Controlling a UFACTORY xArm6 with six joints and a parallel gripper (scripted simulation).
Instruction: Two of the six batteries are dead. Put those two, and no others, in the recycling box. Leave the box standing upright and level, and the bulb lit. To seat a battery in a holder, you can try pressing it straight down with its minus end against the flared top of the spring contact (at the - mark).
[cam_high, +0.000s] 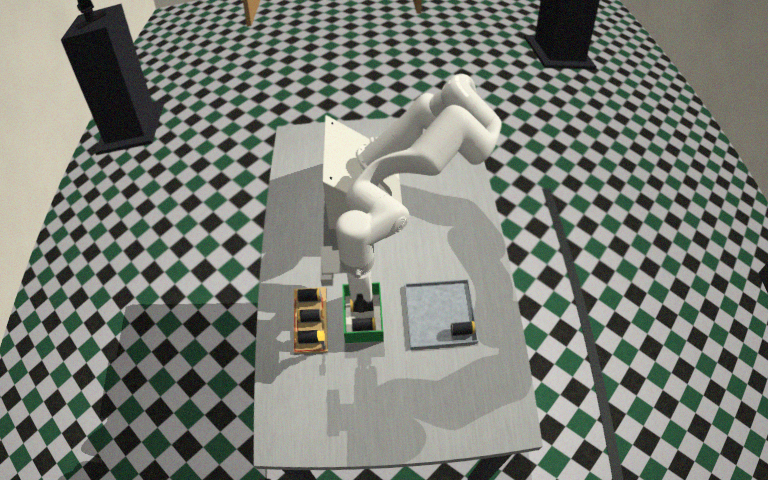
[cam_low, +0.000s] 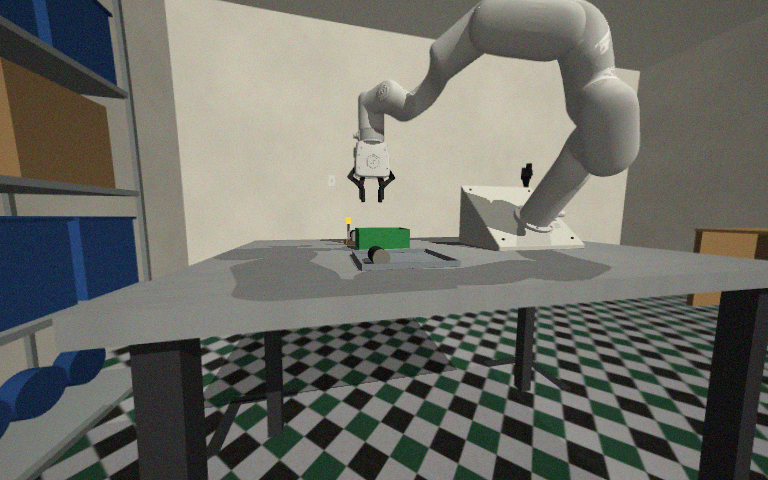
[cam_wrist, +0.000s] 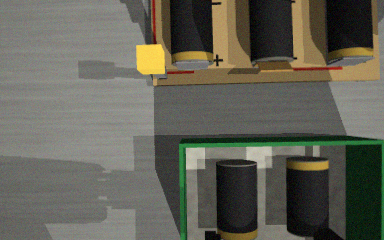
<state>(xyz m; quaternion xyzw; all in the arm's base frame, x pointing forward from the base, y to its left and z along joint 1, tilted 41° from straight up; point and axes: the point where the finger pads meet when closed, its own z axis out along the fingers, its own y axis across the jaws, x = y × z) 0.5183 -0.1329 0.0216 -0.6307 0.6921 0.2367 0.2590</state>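
Note:
My gripper (cam_low: 371, 199) (cam_wrist: 270, 236) is half open and empty, high above the green recycling box (cam_high: 363, 337) (cam_low: 382, 238) (cam_wrist: 365, 190), which stands upright. Two black batteries lie in the box: one (cam_wrist: 236, 197) with its gold band at the lower end, the other (cam_wrist: 307, 200) with its band at the upper end in the wrist view. The wooden holder (cam_high: 310, 326) (cam_wrist: 225, 78) holds three batteries side by side; the middle one (cam_high: 309, 315) (cam_wrist: 271, 30) points opposite to the others. The bulb (cam_high: 320, 336) (cam_low: 348, 220) (cam_wrist: 150, 59) glows yellow. The sixth battery (cam_high: 462, 328) (cam_low: 378, 255) lies in the tray.
The grey-blue tray (cam_high: 433, 302) (cam_low: 419, 260) has a low rim and stands on the far side of the box from the holder. The arm's slanted cream base (cam_high: 339, 152) (cam_low: 481, 217) stands at the table's back. The bulb rises on a post at the holder's corner.

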